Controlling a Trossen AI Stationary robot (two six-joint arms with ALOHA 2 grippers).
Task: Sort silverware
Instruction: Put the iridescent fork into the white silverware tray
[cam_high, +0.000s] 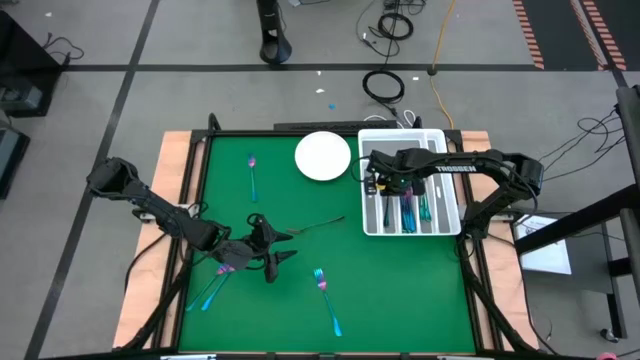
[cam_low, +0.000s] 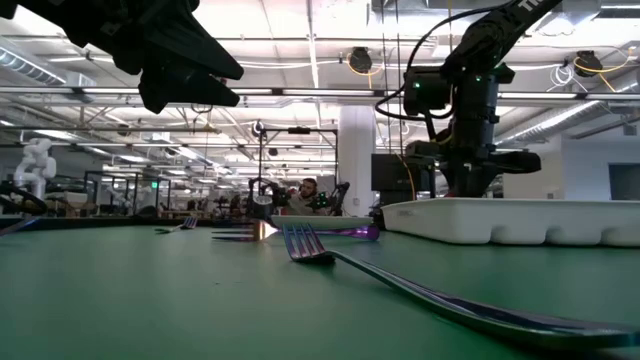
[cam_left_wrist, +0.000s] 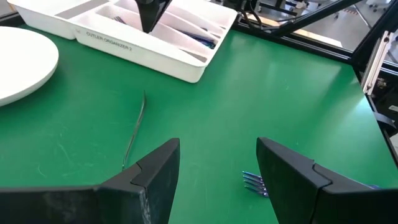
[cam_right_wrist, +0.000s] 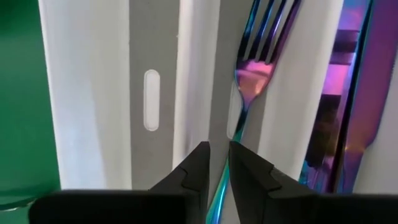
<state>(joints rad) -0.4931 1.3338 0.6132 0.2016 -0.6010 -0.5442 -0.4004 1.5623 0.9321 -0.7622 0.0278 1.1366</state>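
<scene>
The right gripper is hanging low over the tray, fingers parted only a narrow crack above a fork lying flat in one slot, seemingly letting it go among its kind. The left gripper is hovering wide and empty well to the left of the tray, over the counter, probably lining up on one of the loose forks scattered there, with a slim piece just ahead.

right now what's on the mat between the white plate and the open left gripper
In the high view, one thin dark utensil lies between the plate and the left gripper; the rest is bare green mat. The left wrist view shows the same.
</scene>
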